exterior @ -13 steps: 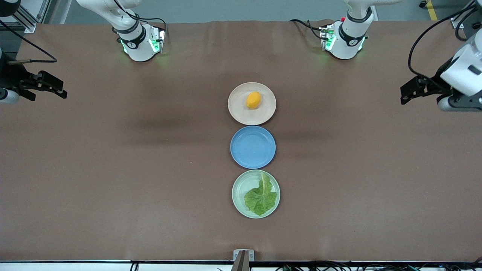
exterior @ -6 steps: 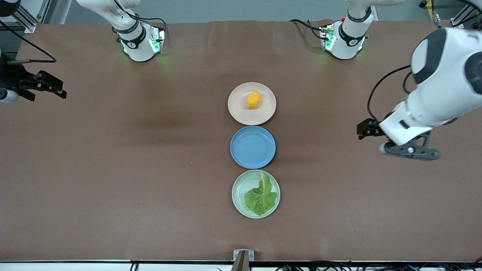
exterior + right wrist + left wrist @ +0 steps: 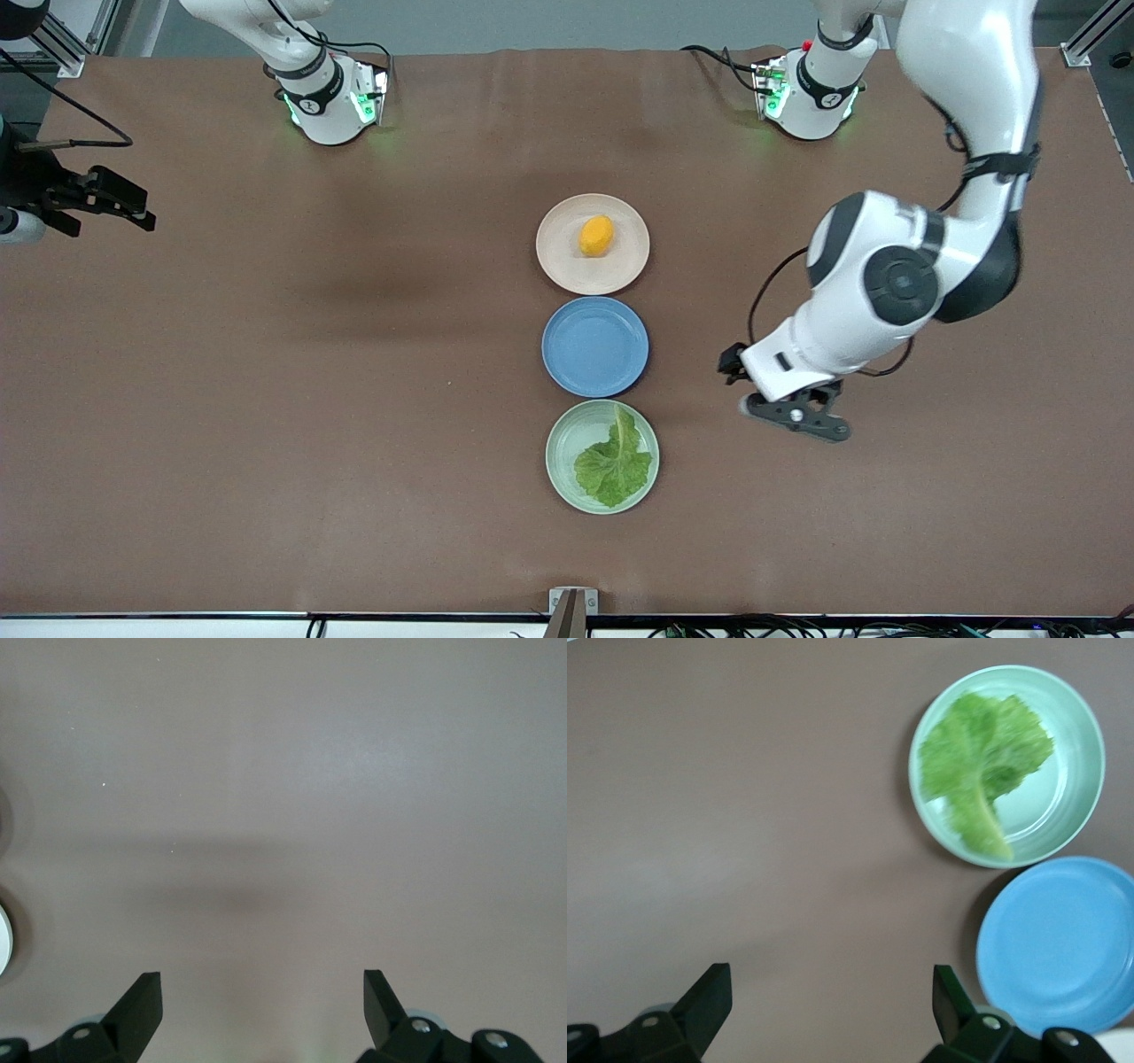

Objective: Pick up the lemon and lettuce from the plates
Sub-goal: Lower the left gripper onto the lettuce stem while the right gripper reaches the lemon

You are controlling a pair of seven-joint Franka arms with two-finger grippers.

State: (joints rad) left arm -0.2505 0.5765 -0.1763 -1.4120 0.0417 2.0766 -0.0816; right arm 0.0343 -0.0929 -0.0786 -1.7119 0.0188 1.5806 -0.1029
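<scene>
Step in hand, as judged: approach for the first pick; nothing is grasped yet.

Right gripper [image 3: 106, 202] hangs over bare brown counter [image 3: 266, 399] at the right arm's end, jaws spread wide and empty in its wrist view; this arm waits.

Middle of the counter, three plates in a row. The small oval yellow-orange lemon [image 3: 596, 236] sits on the pale beige-pink round plate [image 3: 567, 266], nearest the bases. A plain blue round plate [image 3: 594, 346] comes next. The crinkled green lettuce leaf [image 3: 614, 461] lies in the pale mint-green round plate [image 3: 567, 447], nearest the front camera.

Left gripper [image 3: 795, 416] hovers over bare counter beside the mint plate, toward the left arm's end, jaws open and empty. In its wrist view the lettuce [image 3: 982, 762] lies well clear of the fingertips [image 3: 948, 990], not between them.

Next move likely calls for shifting over the leaf, then descending to pinch it.
</scene>
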